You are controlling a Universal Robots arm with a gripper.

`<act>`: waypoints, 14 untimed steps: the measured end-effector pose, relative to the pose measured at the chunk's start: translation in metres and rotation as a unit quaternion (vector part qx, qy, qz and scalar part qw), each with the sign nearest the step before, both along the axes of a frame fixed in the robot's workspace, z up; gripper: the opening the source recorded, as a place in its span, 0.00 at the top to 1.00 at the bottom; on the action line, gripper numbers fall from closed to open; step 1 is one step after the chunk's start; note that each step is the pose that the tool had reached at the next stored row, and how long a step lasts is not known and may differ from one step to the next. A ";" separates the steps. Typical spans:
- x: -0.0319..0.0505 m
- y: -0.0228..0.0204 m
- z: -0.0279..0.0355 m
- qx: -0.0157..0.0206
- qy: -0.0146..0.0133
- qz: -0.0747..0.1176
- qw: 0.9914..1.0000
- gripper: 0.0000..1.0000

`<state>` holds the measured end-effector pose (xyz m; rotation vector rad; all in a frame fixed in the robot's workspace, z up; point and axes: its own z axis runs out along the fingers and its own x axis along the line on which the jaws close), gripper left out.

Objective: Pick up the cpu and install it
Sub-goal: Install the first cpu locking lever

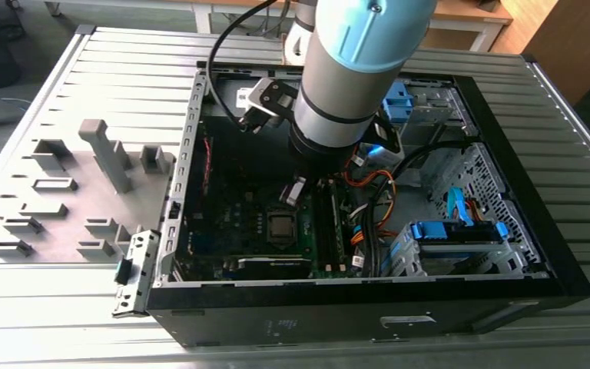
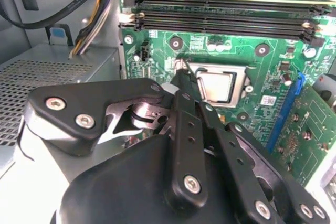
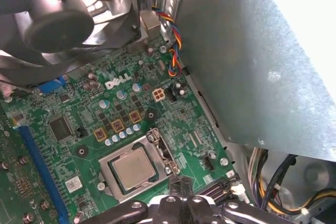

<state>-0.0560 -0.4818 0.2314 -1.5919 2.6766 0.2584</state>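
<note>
cpu (image 3: 133, 169) sits in socket (image 3: 157, 141). End effector (image 2: 184, 80) fingers pinched together, holding nothing, hovering at the socket edge. Risk: sideways drift snags the frame.

The cpu (image 3: 133, 170) (image 2: 217, 86), a tan-grey square, lies flat in its socket.

The open black computer case (image 1: 521, 254) lies on the ribbed metal table (image 1: 59, 307), with grey blocky plastic fixtures (image 1: 105, 154) on the table at the exterior view's left of it. Inside the case lies the green motherboard (image 3: 79, 129), and the small square tan-grey metallic cpu (image 3: 133, 169) sits in its socket on that board. The black tool (image 2: 181, 80) hangs just beside the socket, between it and the perforated grey metal box (image 2: 47, 77).
</note>
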 end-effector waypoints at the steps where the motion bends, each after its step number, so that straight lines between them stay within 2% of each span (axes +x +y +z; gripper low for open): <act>1: 0.0000 0.0000 -0.0009 -0.001 0.000 0.000 1.000 0.89; 6: 0.0000 -0.0005 -0.0060 -0.008 0.000 0.000 1.000 0.89; 14: -0.0002 -0.0033 -0.0127 -0.022 0.001 0.000 1.000 0.89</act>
